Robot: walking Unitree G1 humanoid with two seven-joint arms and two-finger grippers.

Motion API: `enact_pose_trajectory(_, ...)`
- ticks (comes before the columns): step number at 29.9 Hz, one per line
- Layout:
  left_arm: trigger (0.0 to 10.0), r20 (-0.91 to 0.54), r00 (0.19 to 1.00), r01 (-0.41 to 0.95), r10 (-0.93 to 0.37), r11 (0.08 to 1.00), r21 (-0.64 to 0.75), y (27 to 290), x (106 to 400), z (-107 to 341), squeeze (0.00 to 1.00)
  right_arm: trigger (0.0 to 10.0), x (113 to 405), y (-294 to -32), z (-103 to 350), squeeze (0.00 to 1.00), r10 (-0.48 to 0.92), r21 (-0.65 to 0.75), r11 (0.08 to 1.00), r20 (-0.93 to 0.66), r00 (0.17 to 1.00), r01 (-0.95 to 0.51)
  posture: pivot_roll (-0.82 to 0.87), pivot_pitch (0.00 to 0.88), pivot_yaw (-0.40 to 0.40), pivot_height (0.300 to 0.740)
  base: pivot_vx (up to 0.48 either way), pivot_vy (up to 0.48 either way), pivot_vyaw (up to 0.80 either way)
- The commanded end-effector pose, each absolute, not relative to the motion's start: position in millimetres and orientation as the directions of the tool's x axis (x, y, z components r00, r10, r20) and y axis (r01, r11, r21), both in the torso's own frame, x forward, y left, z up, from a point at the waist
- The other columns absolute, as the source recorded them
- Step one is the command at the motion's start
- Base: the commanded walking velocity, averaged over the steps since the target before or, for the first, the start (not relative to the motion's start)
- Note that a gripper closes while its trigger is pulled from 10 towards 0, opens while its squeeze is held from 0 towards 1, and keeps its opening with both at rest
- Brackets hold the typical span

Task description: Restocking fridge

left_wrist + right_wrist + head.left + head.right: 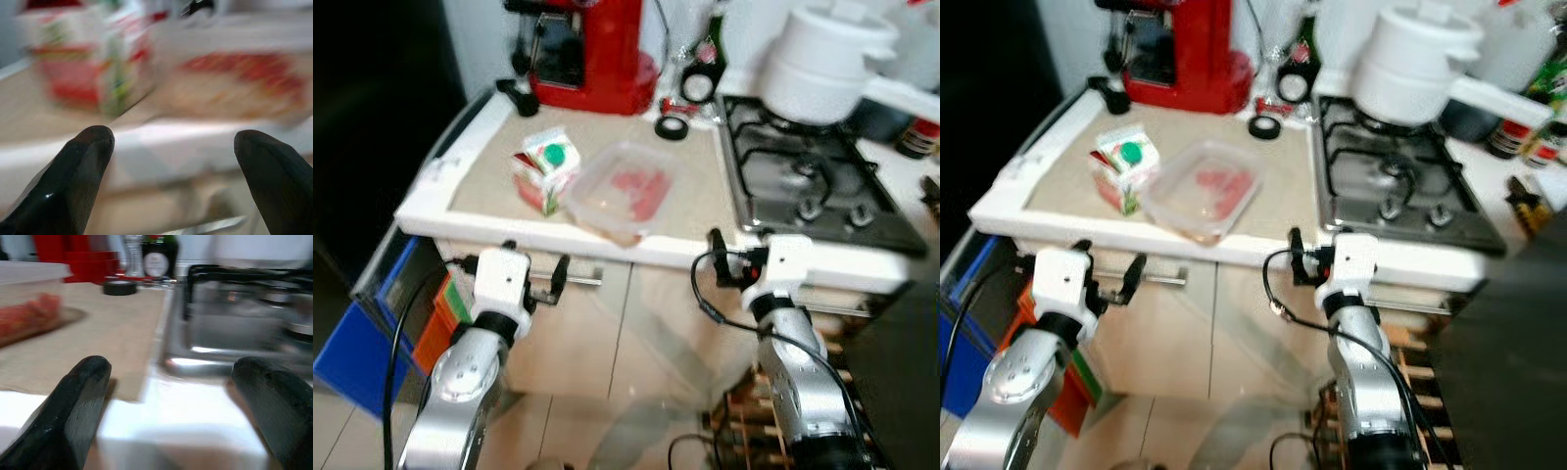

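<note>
Table (431, 201): carton (545, 168) beside clear tub (625, 188) of red food (both near front edge); left gripper (533, 275) and right gripper (729, 257) at edge, jaws wide open, empty.

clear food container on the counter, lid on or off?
Lid on, it seems. The clear container shows a flat translucent top with a raised rim, the red food blurred beneath it. Whether it is snapped shut cannot be told. It sits beside the carton.
</note>
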State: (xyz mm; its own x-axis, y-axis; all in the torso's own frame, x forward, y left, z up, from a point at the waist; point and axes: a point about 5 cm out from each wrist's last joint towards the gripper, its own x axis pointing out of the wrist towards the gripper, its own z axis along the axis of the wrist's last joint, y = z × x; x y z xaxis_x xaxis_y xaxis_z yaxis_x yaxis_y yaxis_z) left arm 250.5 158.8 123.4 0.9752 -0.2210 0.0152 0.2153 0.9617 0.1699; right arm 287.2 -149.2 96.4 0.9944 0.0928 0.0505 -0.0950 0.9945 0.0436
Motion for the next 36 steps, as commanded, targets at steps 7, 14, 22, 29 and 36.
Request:
enact_pose_trajectory(7,10.0,0.04,0.955,0.287,-0.295,0.947,0.14,149,248,124,0.0,10.0,287,-157,87,0.0,0.082,0.028,0.996,0.012,0.997,-0.082,0.08,0.0,-0.067,0.74,-0.219,0.391,-0.72)
enact_pose_trajectory(14,10.0,0.062,0.941,0.322,-0.332,0.937,0.135,143,246,127,0.0,10.0,288,-158,84,0.0,0.09,0.02,0.996,0.002,0.996,-0.09,0.08,0.0,-0.071,0.74,-0.335,0.346,-0.7)
enact_pose_trajectory(22,10.0,0.087,0.925,0.349,-0.369,0.92,0.18,139,248,133,0.0,10.0,288,-157,82,0.0,0.091,0.019,0.996,-0.001,0.996,-0.091,0.08,0.0,-0.073,0.74,-0.366,0.314,-0.65)
enact_pose_trajectory(29,10.0,0.116,0.914,0.354,-0.388,0.905,0.237,140,258,140,0.0,10.0,288,-157,81,0.0,0.09,0.021,0.996,0.0,0.996,-0.09,0.07,0.0,-0.068,0.74,0.0,0.0,-0.61)
enact_pose_trajectory(36,10.0,0.125,0.901,0.375,-0.415,0.891,0.255,137,263,142,0.0,10.0,289,-158,82,0.0,0.082,0.02,0.996,0.007,0.997,-0.082,0.06,0.0,-0.06,0.74,0.0,-0.464,-0.61)
